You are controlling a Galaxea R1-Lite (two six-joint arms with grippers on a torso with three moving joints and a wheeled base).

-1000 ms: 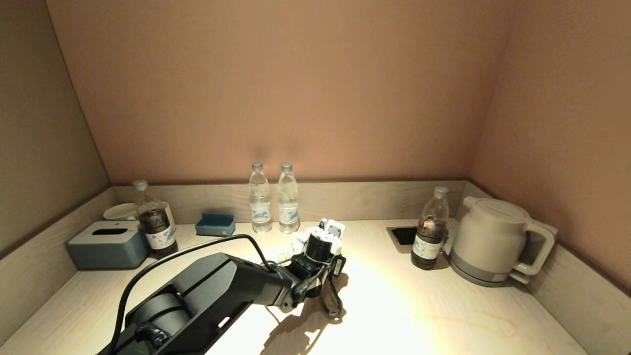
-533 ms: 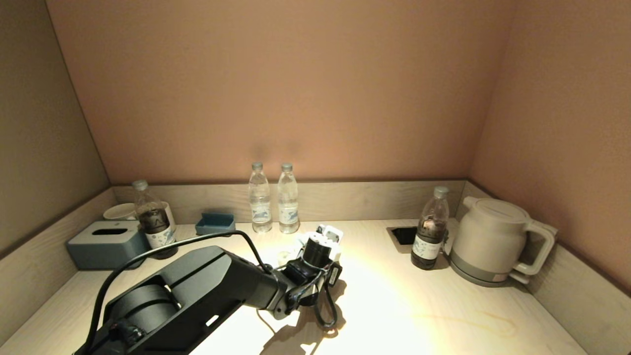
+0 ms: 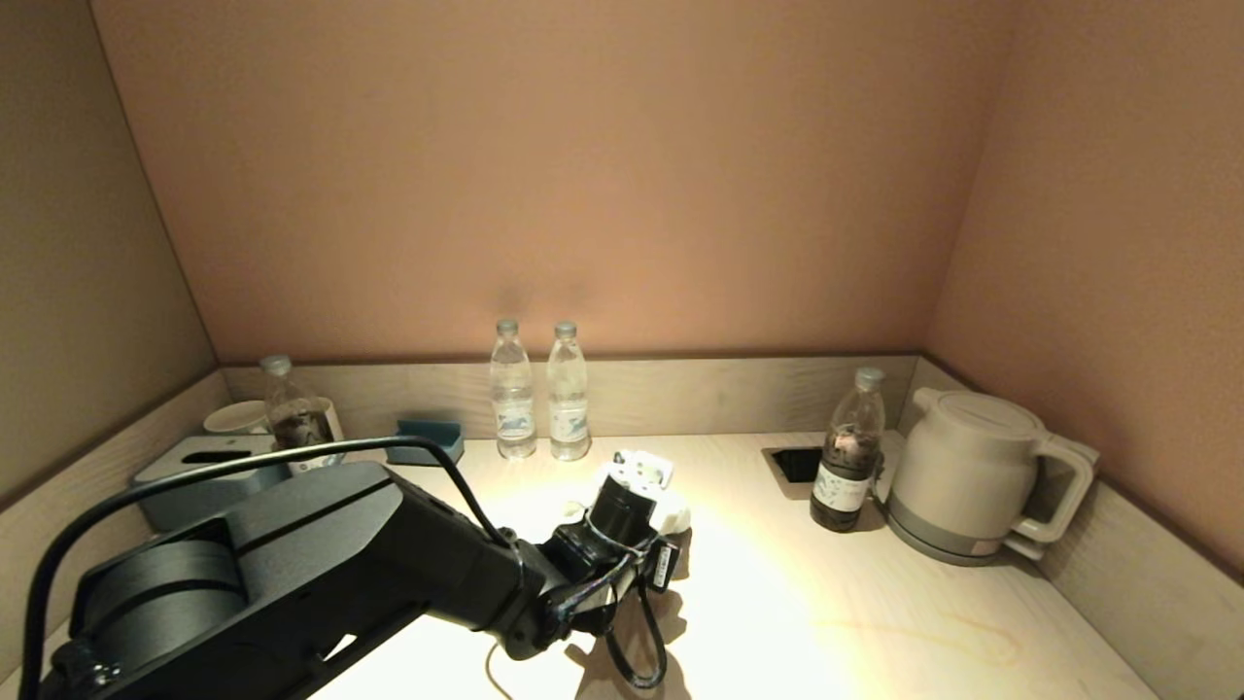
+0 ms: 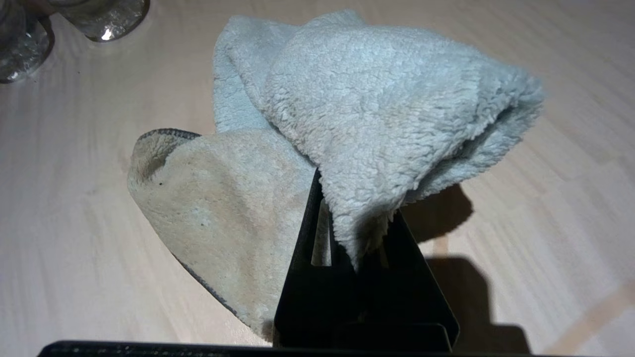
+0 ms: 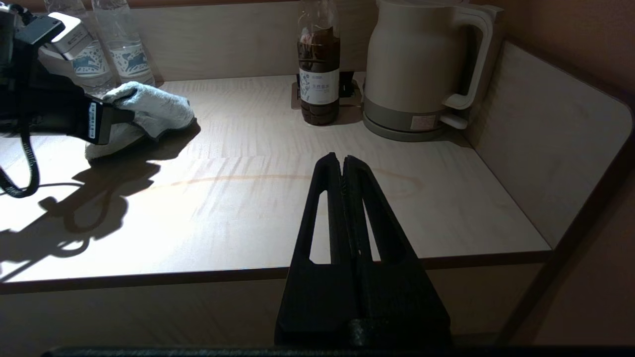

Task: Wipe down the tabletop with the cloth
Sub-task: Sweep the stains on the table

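The left arm reaches in from the near left, its thick black links stretched out over the counter (image 3: 826, 603) toward the middle, a cable looping off the wrist. The left pincer (image 4: 342, 233) points forward and down, its two black fingers (image 4: 302, 258) pinched tight on a fold of the cloth (image 4: 387, 119), which bunches up ahead of the tips and rests on the surface. The right pincer (image 5: 343, 163) hangs back off the near edge, level, fingers pressed together with nothing between them, well apart from the left.
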